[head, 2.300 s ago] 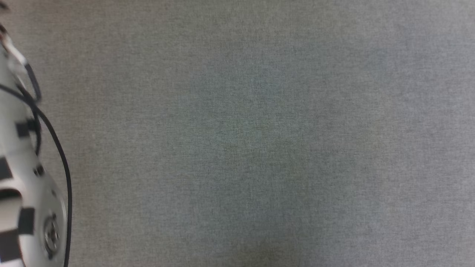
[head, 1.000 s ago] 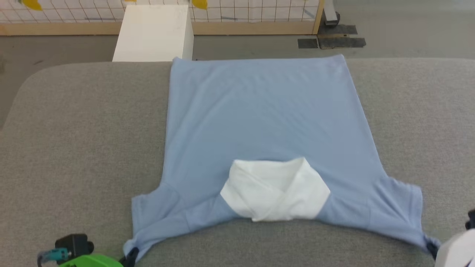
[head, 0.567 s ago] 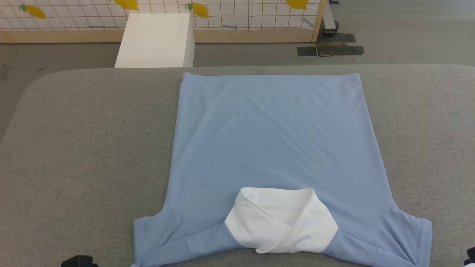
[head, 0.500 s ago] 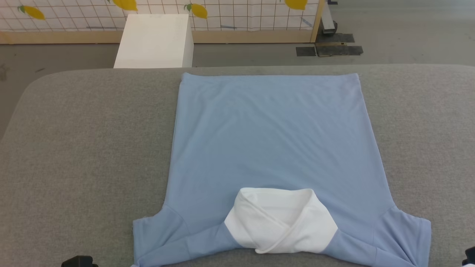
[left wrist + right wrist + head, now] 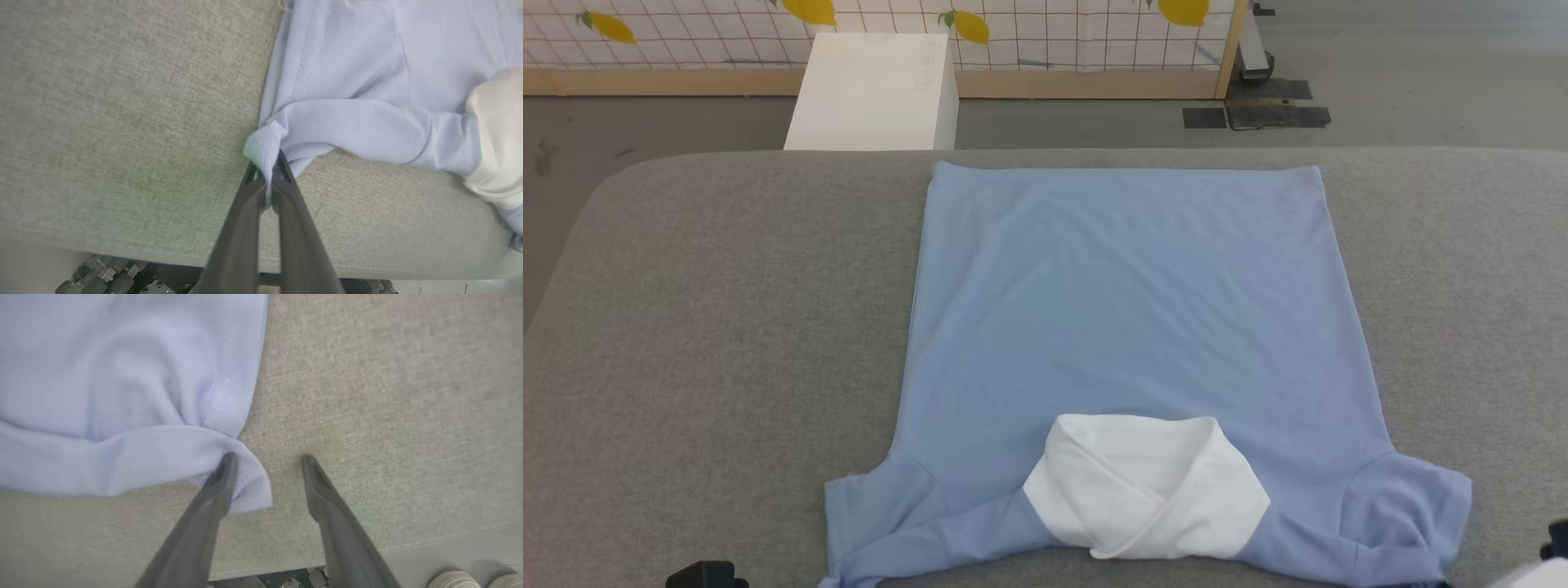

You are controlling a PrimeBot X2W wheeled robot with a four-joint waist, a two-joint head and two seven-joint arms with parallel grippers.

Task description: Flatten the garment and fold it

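Grey tabletop (image 5: pixel 727 327) spreads wide beside the garment (image 5: pixel 1127 310) on both sides.

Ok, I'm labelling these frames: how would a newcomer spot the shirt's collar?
Start at the grey table; the light blue garment lies flat across its middle. At the garment's near edge sits the collar, the only white patch on the blue cloth.

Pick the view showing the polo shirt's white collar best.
Head view: the whole white fabric collar lies unobstructed on the light blue soft polo shirt. The left wrist view catches one edge; the right wrist view looks at a sleeve.
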